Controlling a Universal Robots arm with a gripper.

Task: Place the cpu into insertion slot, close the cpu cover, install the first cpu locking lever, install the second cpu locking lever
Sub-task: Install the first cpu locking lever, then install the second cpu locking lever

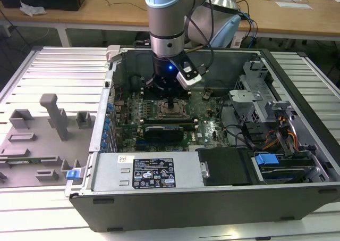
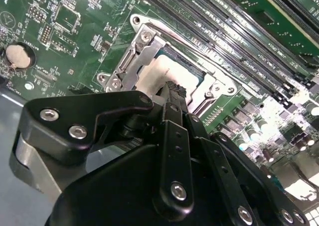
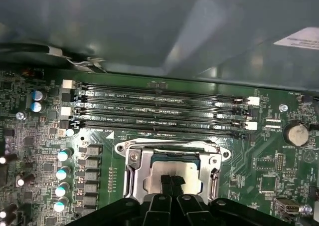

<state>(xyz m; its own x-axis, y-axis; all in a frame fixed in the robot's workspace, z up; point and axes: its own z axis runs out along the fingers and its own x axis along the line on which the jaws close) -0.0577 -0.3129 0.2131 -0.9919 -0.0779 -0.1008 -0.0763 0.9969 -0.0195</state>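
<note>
My black two-fingered gripper (image 3: 172, 182) hangs straight down over the small square dark-framed insertion slot (image 1: 171, 109) on the green circuit board (image 1: 210, 128) inside the open grey computer case (image 1: 212, 204). Its fingers are drawn together with no gap I can see, tips at or just above the small flat square silver-grey cpu (image 2: 164, 79); whether they touch it I cannot tell.

As I judge it, the first step is done: the one cpu lies in the one slot. The thin square silver metal cpu cover (image 3: 137, 178) appears folded down around the chip, its window framing the metal top, so the second step looks done too. The locking levers I cannot pick out with confidence, so both lever steps count as open.

Counted: one cpu, one slot, one cover, more than four long black memory slots (image 3: 159, 111), one round coin battery (image 3: 295, 133).
</note>
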